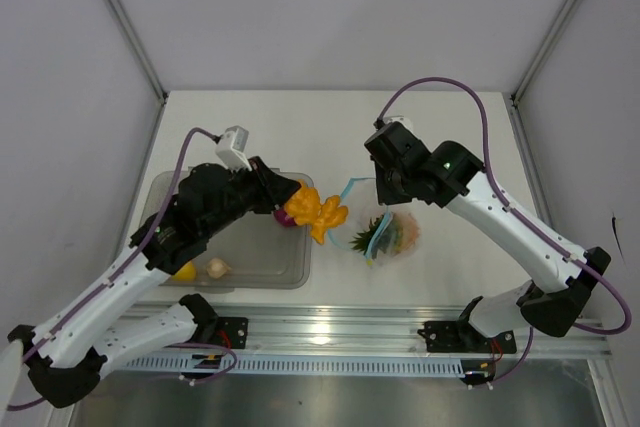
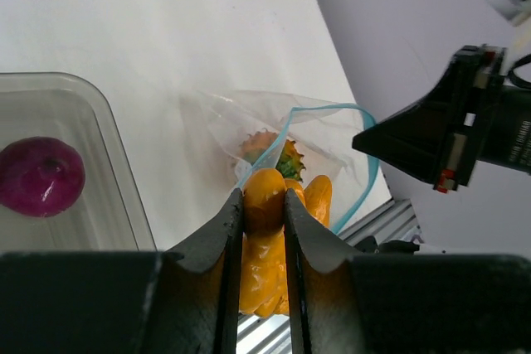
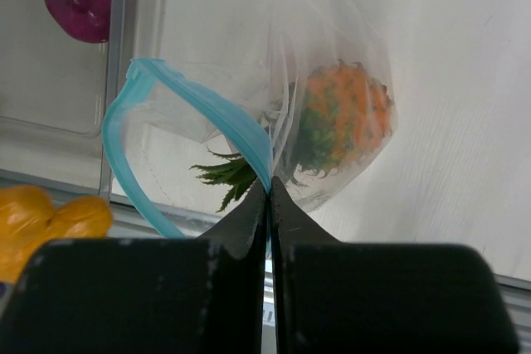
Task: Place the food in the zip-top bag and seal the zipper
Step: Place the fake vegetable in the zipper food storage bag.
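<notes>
Zip-top bag (image 3: 332,80), clear crinkly plastic, sags on the white bench (image 1: 250,127). It looks flimsy and is best held by its stiffer light-blue zipper strip (image 3: 112,126), where the right jaws pinch. Left jaws clamp the lumpy orange toy fruit (image 2: 265,263), probably light, beside the mouth.

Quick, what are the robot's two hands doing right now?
Left gripper: closed on the orange fruit.
Right gripper: closed, pinching the blue zipper of the zip-top bag.
</notes>
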Robot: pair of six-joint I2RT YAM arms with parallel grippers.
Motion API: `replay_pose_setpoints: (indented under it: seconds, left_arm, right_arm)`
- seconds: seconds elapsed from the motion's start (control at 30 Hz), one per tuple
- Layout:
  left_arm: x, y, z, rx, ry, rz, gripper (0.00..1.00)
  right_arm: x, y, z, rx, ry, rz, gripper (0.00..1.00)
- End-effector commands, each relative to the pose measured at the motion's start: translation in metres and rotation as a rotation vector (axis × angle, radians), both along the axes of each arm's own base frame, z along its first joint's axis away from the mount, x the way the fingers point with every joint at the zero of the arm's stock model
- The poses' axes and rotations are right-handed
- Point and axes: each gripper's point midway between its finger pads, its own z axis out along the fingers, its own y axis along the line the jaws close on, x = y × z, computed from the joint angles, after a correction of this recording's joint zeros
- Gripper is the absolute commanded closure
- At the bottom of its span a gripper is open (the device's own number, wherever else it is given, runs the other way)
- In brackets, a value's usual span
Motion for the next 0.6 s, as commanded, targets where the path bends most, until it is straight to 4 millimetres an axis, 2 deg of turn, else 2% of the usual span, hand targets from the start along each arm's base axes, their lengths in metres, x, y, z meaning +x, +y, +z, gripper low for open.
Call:
replay_pose_setpoints:
  seconds: [0.0,0.13,0.2,0.23,0.27,0.3,0.57]
  left_arm:
    - [0.009,-0.008,0.02,-0.014,-0.039,0.032,0.99]
    - [0.016,-0.019,0.019,0.002,0.004,0.091,1.0]
    - [0.016,-0.029,0.011,0.034,0.034,0.095,0.99]
    - [0.017,-0.032,0.017,0.02,0.045,0.113,0.99]
    - [0.02,-0.037,0.005,0.052,0.077,0.119,0.99]
    - [0.02,-0.038,0.011,0.055,0.091,0.129,0.99]
    - [0.032,-0.051,-0.008,0.098,0.118,0.251,0.99]
  right_arm:
    - [0.002,-0.003,0.004,-0.001,-0.021,-0.038,1.0]
    - [0.003,-0.003,0.003,0.002,-0.021,-0.052,1.0]
    - [0.002,-0.004,0.002,0.0,-0.021,-0.057,1.0]
    - [0.003,-0.004,0.0,-0.003,-0.019,-0.062,1.0]
    - [0.003,-0.004,-0.001,-0.003,-0.018,-0.063,1.0]
    - [0.003,-0.004,-0.002,-0.005,-0.017,-0.065,1.0]
    - [0.004,-0.004,-0.003,0.002,-0.024,-0.079,1.0]
